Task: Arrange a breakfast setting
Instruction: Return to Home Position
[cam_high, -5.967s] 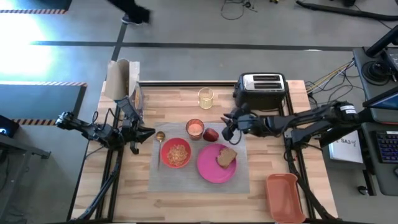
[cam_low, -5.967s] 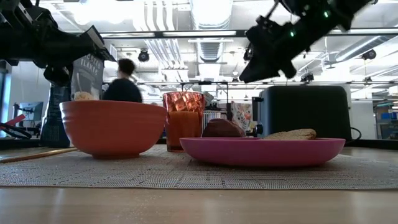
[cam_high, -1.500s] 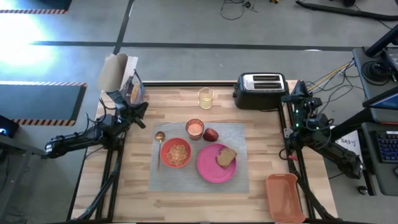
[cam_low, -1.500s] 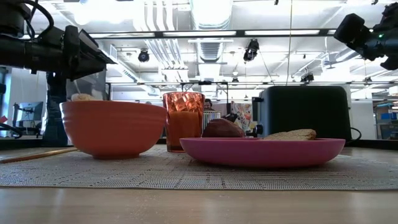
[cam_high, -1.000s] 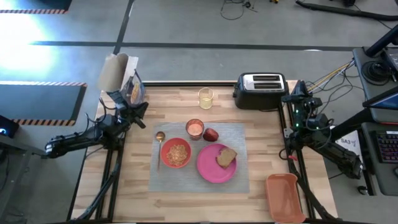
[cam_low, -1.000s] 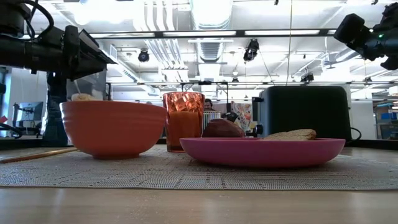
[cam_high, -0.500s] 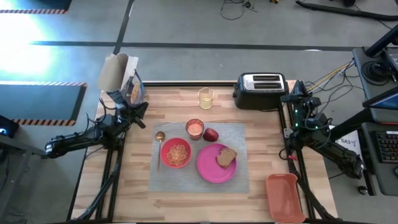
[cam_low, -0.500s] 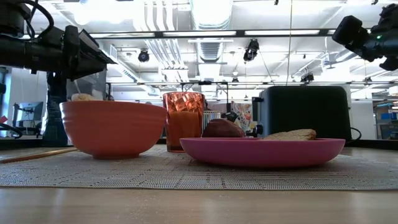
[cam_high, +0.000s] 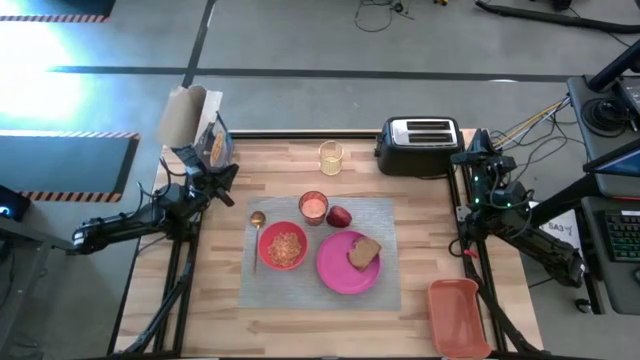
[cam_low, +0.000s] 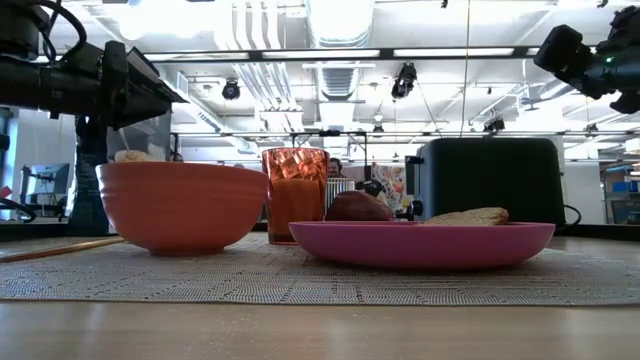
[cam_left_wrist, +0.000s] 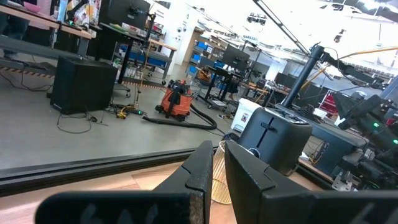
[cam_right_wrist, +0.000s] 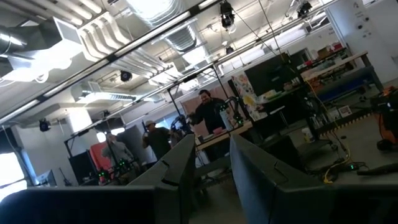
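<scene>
On the counter's (cam_high: 300, 160) edges I see left hand (cam_high: 228, 172) shut and empty; right hand (cam_high: 470, 150) slightly parted, empty.

A pale wood-grain desk (cam_high: 300, 320) carries a grey woven placemat (cam_high: 385, 285). On it are a pink plate (cam_high: 340, 272), an orange-red bowl (cam_high: 283, 245), a brown slice of toast (cam_high: 364, 252), a dark red fruit (cam_high: 339, 216) and a glass (cam_high: 313, 207) of orange-pink drink. Near the far edge stands a black-and-silver toaster (cam_high: 418, 145); by the near right corner, an orange bin (cam_high: 458, 318).
</scene>
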